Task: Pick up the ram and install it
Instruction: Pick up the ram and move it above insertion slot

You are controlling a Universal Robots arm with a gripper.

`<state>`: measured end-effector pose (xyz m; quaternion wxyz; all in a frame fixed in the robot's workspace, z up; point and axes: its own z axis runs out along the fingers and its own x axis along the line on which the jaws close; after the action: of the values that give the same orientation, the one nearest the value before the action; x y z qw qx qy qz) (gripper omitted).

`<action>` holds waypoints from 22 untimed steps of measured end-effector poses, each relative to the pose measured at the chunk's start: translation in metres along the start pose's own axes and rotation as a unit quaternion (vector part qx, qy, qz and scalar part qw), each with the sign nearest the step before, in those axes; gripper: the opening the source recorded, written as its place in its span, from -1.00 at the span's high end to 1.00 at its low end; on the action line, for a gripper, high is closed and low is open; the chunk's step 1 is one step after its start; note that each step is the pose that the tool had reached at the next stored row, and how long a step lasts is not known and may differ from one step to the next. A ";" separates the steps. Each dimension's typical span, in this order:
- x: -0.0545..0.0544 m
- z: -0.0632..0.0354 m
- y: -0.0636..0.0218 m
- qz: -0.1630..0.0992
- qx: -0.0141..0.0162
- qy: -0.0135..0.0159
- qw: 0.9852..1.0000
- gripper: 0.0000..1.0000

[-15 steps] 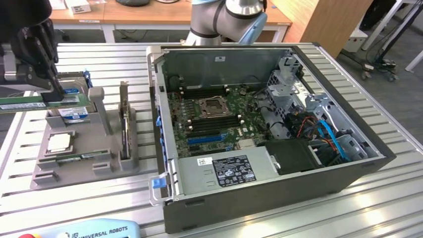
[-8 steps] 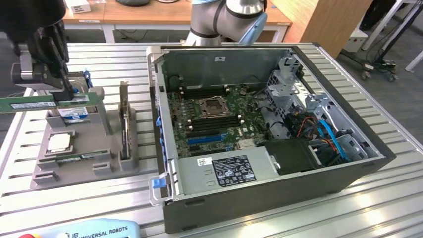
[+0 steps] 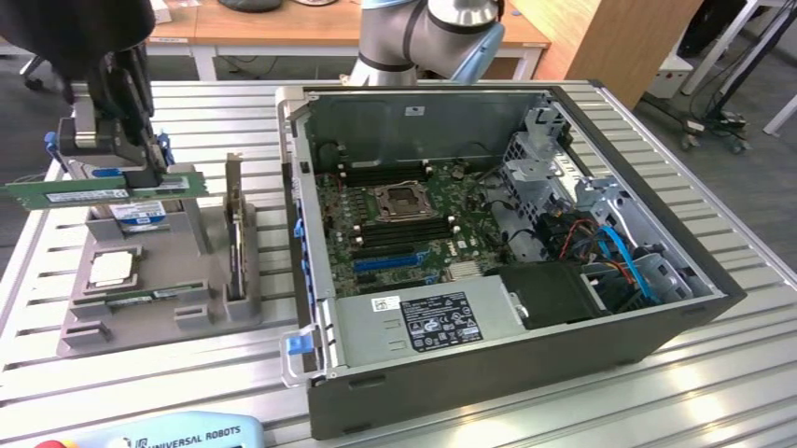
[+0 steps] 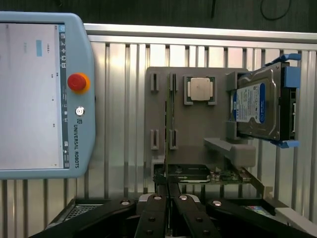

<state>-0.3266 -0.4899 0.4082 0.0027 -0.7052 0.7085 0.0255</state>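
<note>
The claw point(image 3: 130, 174) is closed on the ram point(image 3: 62, 193) and holds it level well above the grey parts holder point(image 3: 162, 303) on the counter point(image 3: 125, 383). The hard drive point(image 3: 140, 213) and the processor point(image 3: 110, 268) rest in the holder. The open computer case point(image 3: 498, 233) stands beside the holder, on the exterior view's right.

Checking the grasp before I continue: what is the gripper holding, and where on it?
The gripper holds the ram, pinched across its flat faces off-centre, toward its right end in the exterior view.
</note>
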 end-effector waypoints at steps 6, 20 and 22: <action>0.000 -0.0004 -0.0129 0.000 0.000 0.000 1.000 0.77; -0.002 -0.0020 -0.0645 0.000 0.000 0.000 1.000 0.77; -0.002 -0.0024 -0.0737 0.000 0.000 0.000 1.000 0.77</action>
<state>-0.2529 -0.4883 0.4082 0.0026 -0.7052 0.7085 0.0255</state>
